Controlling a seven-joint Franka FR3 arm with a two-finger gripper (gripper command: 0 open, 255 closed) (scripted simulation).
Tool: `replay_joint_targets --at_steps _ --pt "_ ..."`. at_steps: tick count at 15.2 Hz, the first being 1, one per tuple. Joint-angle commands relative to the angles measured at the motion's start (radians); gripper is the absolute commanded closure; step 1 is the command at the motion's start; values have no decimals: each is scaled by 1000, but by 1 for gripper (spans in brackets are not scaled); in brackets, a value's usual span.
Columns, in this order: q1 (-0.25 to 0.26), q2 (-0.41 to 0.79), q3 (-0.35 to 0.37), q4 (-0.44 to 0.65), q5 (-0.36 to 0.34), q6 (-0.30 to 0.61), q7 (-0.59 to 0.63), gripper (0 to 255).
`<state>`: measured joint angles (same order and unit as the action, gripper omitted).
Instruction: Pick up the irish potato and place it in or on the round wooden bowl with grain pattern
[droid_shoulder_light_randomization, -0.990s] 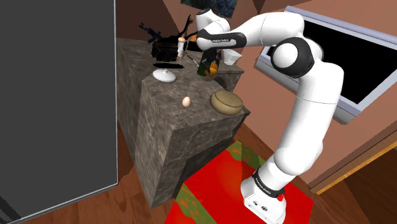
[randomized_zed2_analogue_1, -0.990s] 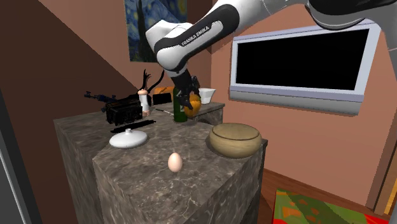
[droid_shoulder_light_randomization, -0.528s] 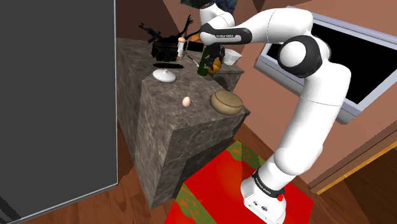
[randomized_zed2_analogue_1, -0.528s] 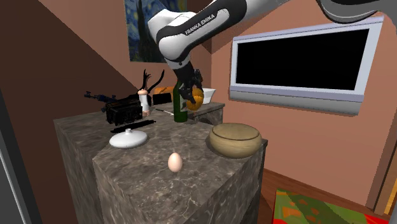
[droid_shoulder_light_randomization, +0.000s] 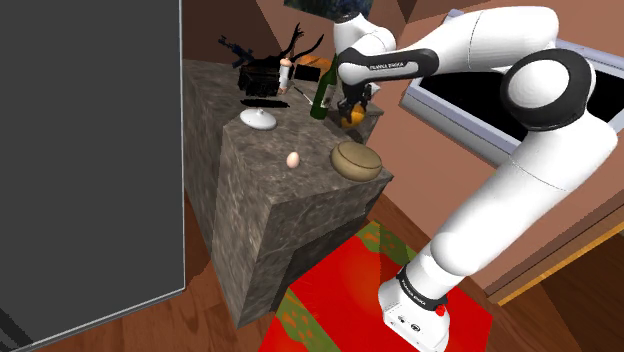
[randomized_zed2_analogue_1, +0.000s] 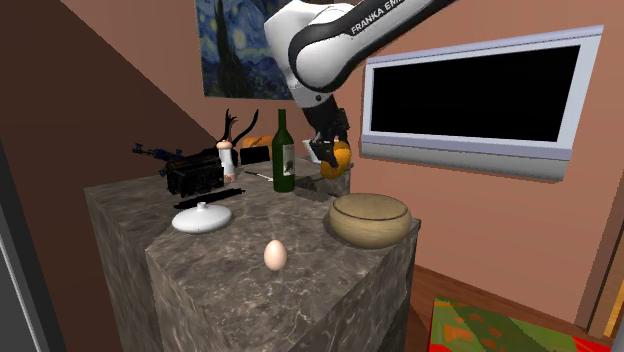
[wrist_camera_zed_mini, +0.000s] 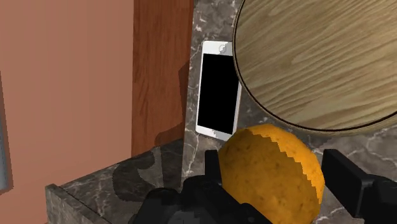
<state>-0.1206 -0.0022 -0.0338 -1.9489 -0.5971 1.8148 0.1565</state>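
The potato is an orange-yellow lump, and my black gripper is shut on it, holding it in the air above the back of the stone counter. In the wrist view the potato sits clasped between the two fingers. The round wooden bowl with grain lines stands on the counter near its right corner in the second exterior view, below and nearer than the gripper. From the shoulder view the potato hangs above and behind the bowl. The bowl's grained inside lies just ahead of the gripper.
A green bottle stands just left of the gripper in the second exterior view. An egg and a white lid lie on the marbled counter. A white phone lies beside the bowl. A wall screen hangs behind.
The gripper has carried the potato to the second exterior view's right, away from the green bottle and closer to above the bowl. The arm's upper links swung the same way.
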Motion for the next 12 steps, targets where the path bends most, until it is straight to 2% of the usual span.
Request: replay_joint_targets --at_steps 1,8,12 --pt "1 -89 1 -97 -4 5 8 255" --pt "8 -373 7 -378 -8 -7 19 255" --pt "6 -359 3 -417 -18 40 46 255"
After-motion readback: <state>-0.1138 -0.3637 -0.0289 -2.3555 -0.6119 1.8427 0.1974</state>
